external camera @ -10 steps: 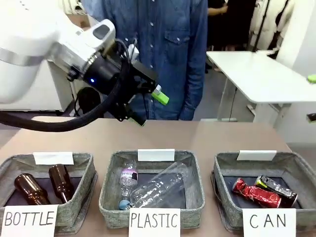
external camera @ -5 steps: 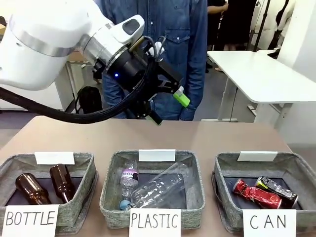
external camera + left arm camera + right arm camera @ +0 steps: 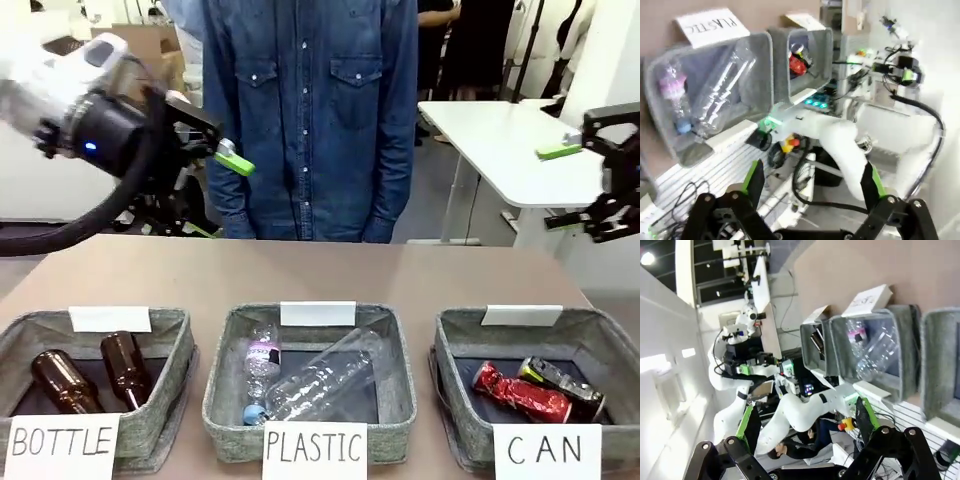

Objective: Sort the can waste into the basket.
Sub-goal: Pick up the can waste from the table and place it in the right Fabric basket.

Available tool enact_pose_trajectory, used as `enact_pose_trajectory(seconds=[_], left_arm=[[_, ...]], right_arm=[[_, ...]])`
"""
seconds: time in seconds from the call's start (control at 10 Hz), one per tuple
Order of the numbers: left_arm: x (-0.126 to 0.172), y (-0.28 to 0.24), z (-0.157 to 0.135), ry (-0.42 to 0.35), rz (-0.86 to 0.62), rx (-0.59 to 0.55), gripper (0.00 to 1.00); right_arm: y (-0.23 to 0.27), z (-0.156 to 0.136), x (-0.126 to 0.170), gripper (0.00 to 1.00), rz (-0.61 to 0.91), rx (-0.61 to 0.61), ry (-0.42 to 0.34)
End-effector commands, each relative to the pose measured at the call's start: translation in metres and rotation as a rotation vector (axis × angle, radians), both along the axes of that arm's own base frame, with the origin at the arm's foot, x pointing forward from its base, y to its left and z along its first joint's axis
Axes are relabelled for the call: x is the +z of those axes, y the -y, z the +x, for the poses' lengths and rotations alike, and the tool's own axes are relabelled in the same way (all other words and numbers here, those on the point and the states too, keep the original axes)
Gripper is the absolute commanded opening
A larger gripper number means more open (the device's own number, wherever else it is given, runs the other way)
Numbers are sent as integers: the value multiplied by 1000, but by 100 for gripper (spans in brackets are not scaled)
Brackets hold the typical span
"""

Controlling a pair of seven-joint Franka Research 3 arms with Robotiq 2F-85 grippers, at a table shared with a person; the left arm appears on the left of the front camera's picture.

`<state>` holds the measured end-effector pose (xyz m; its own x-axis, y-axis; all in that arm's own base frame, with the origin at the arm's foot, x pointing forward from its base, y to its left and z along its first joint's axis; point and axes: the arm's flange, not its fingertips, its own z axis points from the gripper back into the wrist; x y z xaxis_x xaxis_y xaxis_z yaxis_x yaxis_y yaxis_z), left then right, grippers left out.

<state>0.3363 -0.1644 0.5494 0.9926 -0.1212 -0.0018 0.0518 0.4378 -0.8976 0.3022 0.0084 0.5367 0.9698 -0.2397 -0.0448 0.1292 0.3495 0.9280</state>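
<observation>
Two dented cans lie on their sides in the grey basket (image 3: pixel 455 345) signed "CAN", at the worktop's (image 3: pixel 400 275) right. The red can (image 3: pixel 518 391) and the dark can (image 3: pixel 560 385) lie touching, long axes slanting from upper left down to lower right. The middle basket (image 3: pixel 225 360) holds clear plastic bottles (image 3: pixel 315 380); the left basket (image 3: pixel 175 345) holds two brown bottles (image 3: pixel 95 375). The left pincer (image 3: pixel 215 150) and right pincer (image 3: pixel 580 185) hang above the worktop, both released and holding nothing.
</observation>
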Motion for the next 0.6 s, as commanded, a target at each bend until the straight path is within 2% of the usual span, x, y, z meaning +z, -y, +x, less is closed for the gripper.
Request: enact_pose_trajectory(seconds=[0.0,0.2,0.4,0.5], left_arm=[[-12,-43,-20,-19,-122,150,100],[-29,-81,-25,-69,-192,236,100],[-41,-95,-22,-72,-280,295,100],[-43,-95,-19,-62,-366,264,100]], right_arm=[[-52,2,-28,100,62,6,-9],[-81,13,-33,100,87,-20,1],[-86,20,-43,100,132,-126,-11],[-78,22,-48,100,125,-98,8]])
